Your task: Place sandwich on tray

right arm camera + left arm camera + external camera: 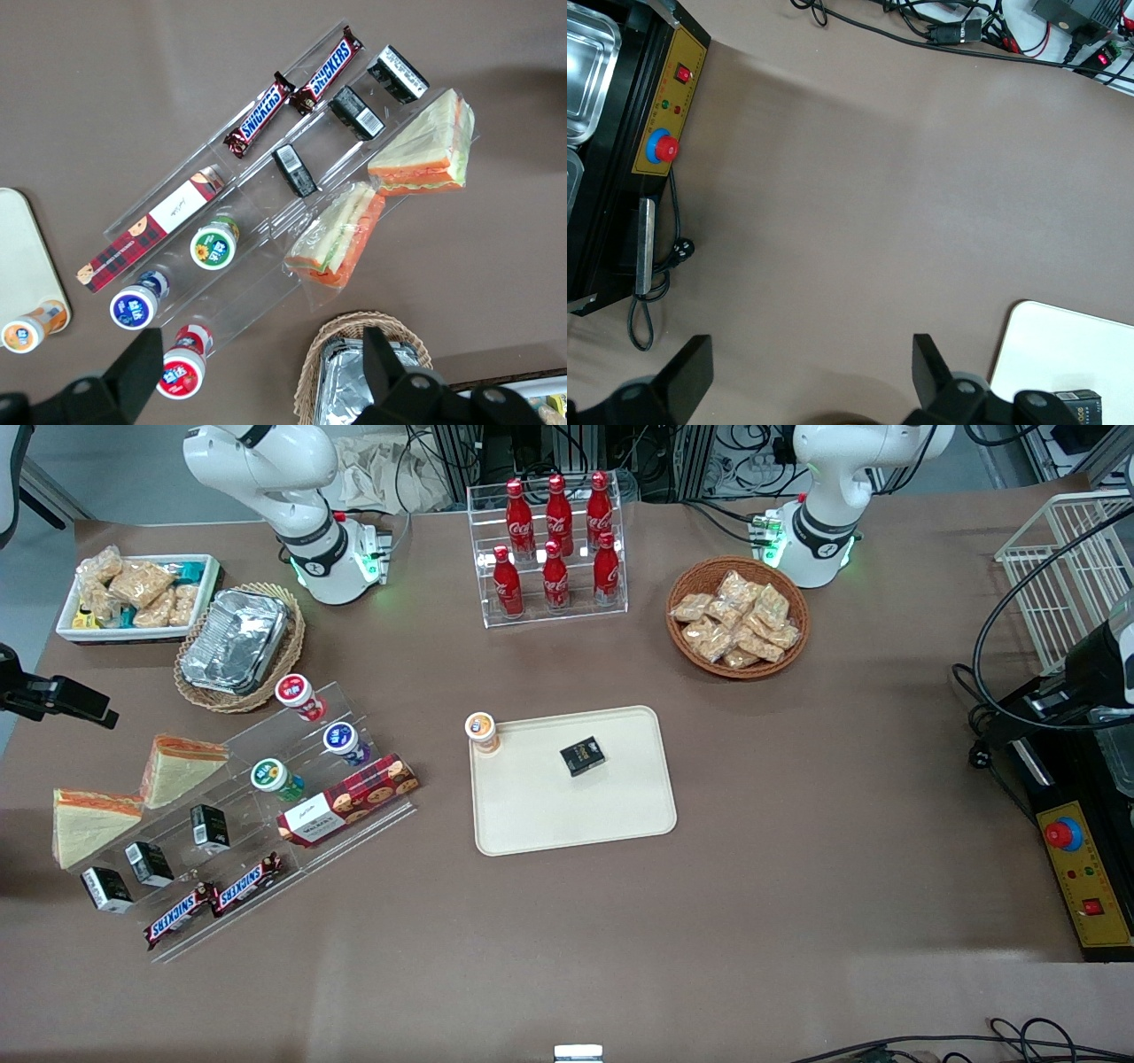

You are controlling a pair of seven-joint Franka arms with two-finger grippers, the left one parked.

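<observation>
The job is at its start: neither sandwich is lifted yet. 2 wedge sandwiches sit on the clear stepped rack (266, 815) toward the working arm's end of the counter (797, 886). The sandwich (335, 234) nearer the foil container (372, 376) lies closest under the claw (257, 372); its twin (423, 149) lies just beside it, nearer the front camera. The claw hangs high above the rack with its 2 fingers spread wide and nothing between them. The tray (532, 815) lies well apart near the middle of the counter, holding a small black box (582, 756) and an orange-lidded cup (481, 731) at one corner. Next, I judge, the claw must drop over the sandwich, line its fingers across the bread faces, and close gently on the slippery wrap.
</observation>
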